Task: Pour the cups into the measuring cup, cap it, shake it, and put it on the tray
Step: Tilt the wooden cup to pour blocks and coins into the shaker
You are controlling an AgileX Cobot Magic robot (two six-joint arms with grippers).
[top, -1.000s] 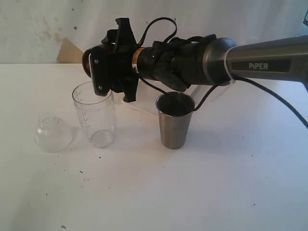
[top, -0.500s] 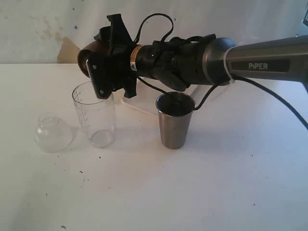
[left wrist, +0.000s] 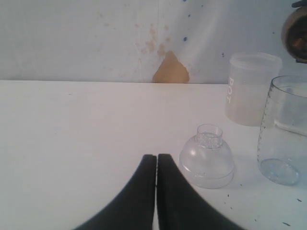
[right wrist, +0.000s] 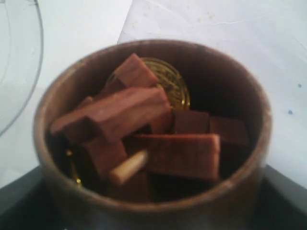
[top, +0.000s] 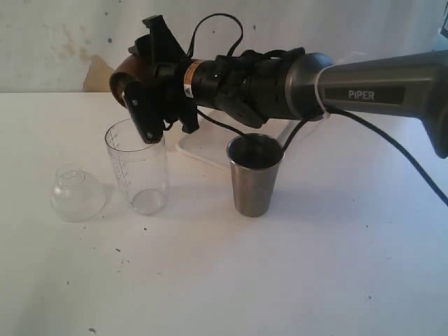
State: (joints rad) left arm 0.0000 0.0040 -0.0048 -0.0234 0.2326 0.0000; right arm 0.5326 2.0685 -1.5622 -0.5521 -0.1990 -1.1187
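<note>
Two claws: right gripper pinches wooden cup; left gripper pressed together.
Change: cup tipped further over measuring cup; blocks unpoured.

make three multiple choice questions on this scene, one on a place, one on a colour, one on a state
1. Where is the cap relative to the measuring cup?
A. on top of it
B. beside it, on the table
C. inside it

2. What colour are the blocks in the wooden cup?
A. reddish brown
B. blue
C. white

3. The left hand is:
A. shut, holding nothing
B. wide open
C. gripping the cap

Answers:
1 B, the cap stands on the table apart from the measuring cup.
2 A, the right wrist view shows reddish-brown blocks.
3 A, its fingers meet with nothing between them.
</note>
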